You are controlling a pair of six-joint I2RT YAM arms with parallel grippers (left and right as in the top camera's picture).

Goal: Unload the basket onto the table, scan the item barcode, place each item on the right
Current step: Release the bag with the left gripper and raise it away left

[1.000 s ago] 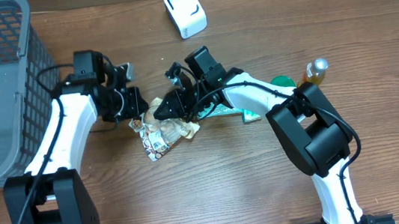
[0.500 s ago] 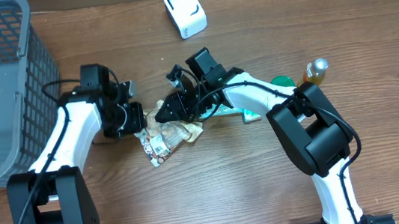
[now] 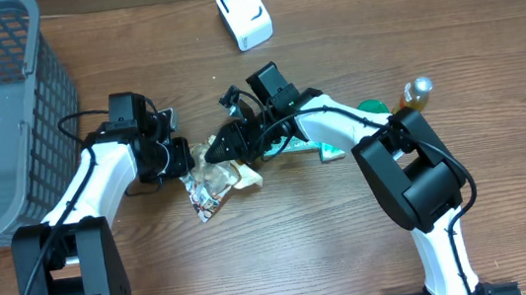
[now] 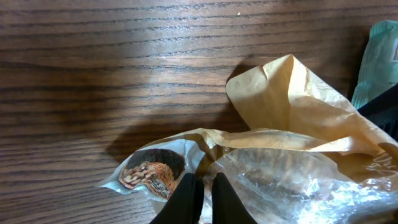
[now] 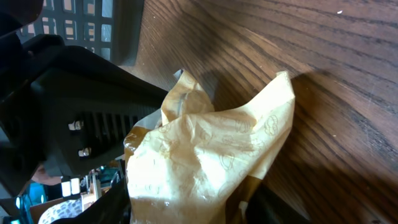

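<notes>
Both claws on the bag (image 3: 215, 181)
The left claw (image 3: 185, 163) is pinched shut on the bag's edge; the right claw (image 3: 220, 144), half spread, grips its crumpled top. It lies mid counter (image 3: 355, 256), between the arms.

A: Surface?
B: Wooden counter (image 3: 485, 3). Dark brown, with fine grain running side to side in the overhead view. It runs out past the right edge.
A: Light?
B: Soft. The left wrist view has a pale glare band (image 4: 186, 59) along the grain, with a broad dim shadow (image 4: 56, 93) below it to the left.
A: Right wrist view?
B: Same wood, but redder and with the grain on a slant. It is darker toward the lower right.
</notes>
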